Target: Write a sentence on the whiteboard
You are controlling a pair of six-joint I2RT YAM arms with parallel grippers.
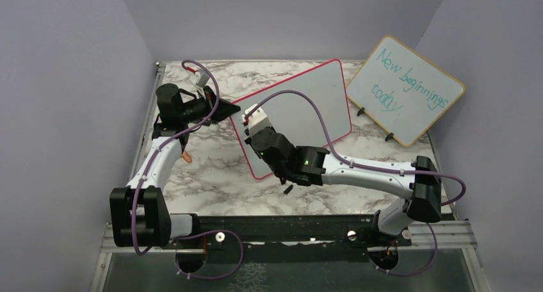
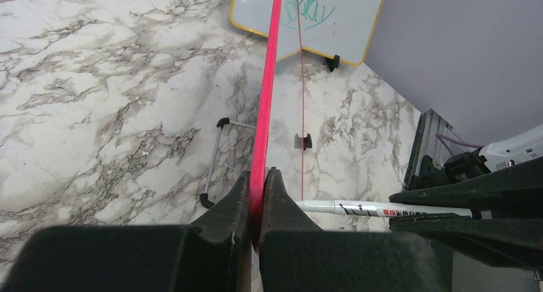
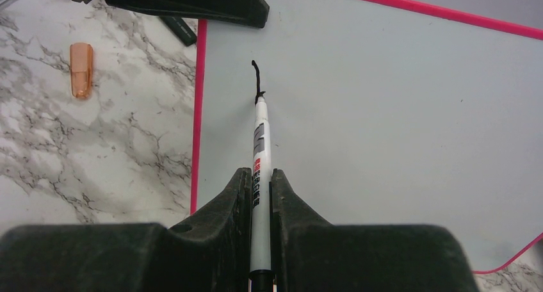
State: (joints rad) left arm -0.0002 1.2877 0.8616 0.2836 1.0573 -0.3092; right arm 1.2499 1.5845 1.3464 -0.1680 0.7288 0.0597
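The whiteboard (image 1: 307,106), white with a thin pink-red frame, stands tilted on the marble table. My left gripper (image 2: 259,175) is shut on its left frame edge (image 2: 269,81), seen edge-on. My right gripper (image 3: 259,174) is shut on a white marker (image 3: 260,145) whose black tip touches the board's surface (image 3: 384,113) near the upper left corner. Of the sentence, only a short black stroke (image 3: 256,77) shows just above the tip. In the top view the right gripper (image 1: 253,122) sits at the board's left end, close to the left gripper (image 1: 232,111).
A wooden-framed board (image 1: 405,90) with teal writing leans at the back right. An orange cap (image 3: 81,69) lies on the table left of the whiteboard. A small black piece (image 1: 288,189) lies near the right arm. A wire stand (image 2: 214,157) lies behind the board.
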